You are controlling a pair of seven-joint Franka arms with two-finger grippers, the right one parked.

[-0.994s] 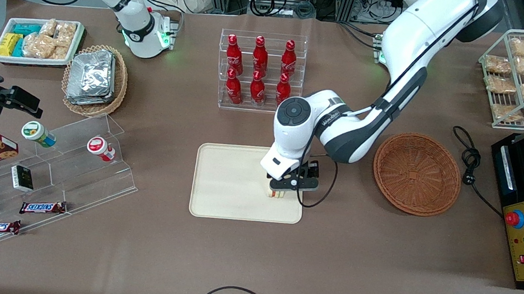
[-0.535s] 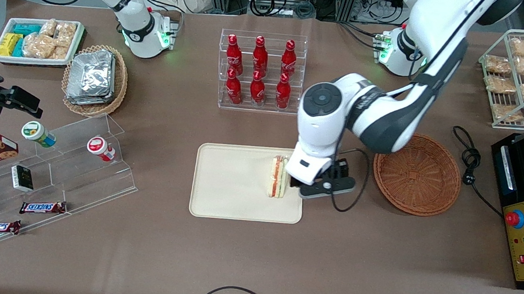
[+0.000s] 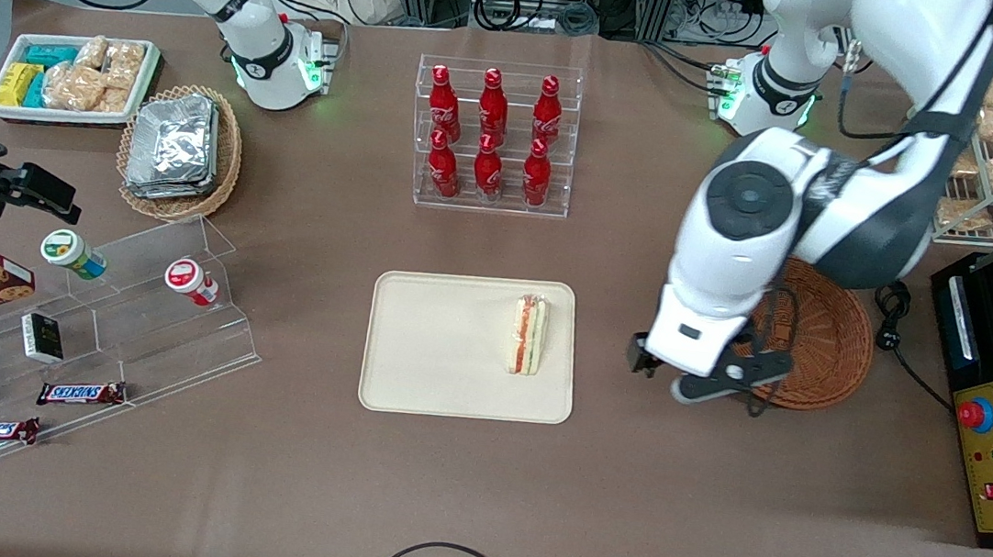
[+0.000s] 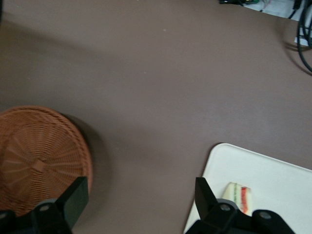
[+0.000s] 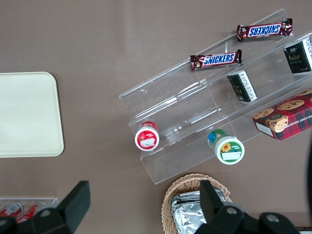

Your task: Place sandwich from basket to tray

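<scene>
sandwich [image 3: 528, 334]: on the tray, standing on edge, filling stripes facing up. Sits at the tray end nearest the basket. Nothing touching it.
tray [image 3: 431, 373]: flat on the brown surface [image 3: 473, 498], nearer the front camera than the rack of red bottles [image 3: 491, 135].
claw [image 3: 696, 378]: above bare surface in the gap between tray and basket, overlapping the basket's rim in the front view. Wide, nothing between the fingers; wrist view shows both fingers [image 4: 207, 195] spread with only surface between them.
sandwich vs claw: well apart. Sandwich lies off to the parked arm's side of the claw, with the tray rim and a strip of bare surface between. In the wrist view the sandwich [image 4: 240, 197] shows just beside one finger, outside the gap.
basket [image 3: 832, 337]: empty, partly covered by the arm in the front view. Wrist view shows the weave [image 4: 39, 156] beside the other finger.
</scene>
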